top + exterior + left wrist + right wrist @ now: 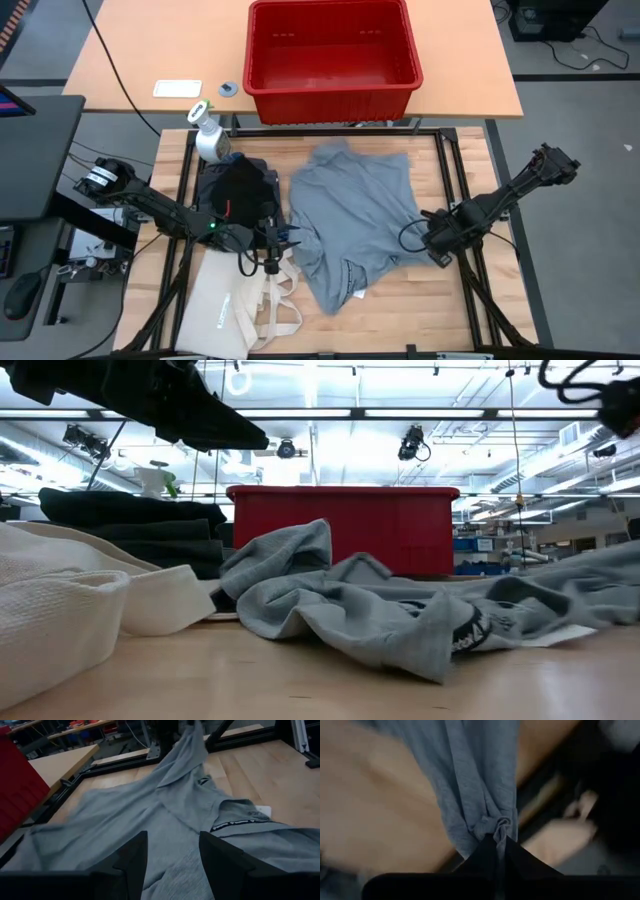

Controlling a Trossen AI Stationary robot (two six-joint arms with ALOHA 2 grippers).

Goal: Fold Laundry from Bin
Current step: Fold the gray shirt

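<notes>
High view: we log the grey shirt (350, 215) spread on the worktop (400, 300), long axis running between both arms. Right gripper (496, 840) fingers are clenched on its edge; left gripper (172, 855) fingers are released, cloth directly ahead.

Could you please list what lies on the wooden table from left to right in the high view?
Cream tote bag → left gripper → grey shirt → right gripper, pinching the shirt's edge.
</notes>
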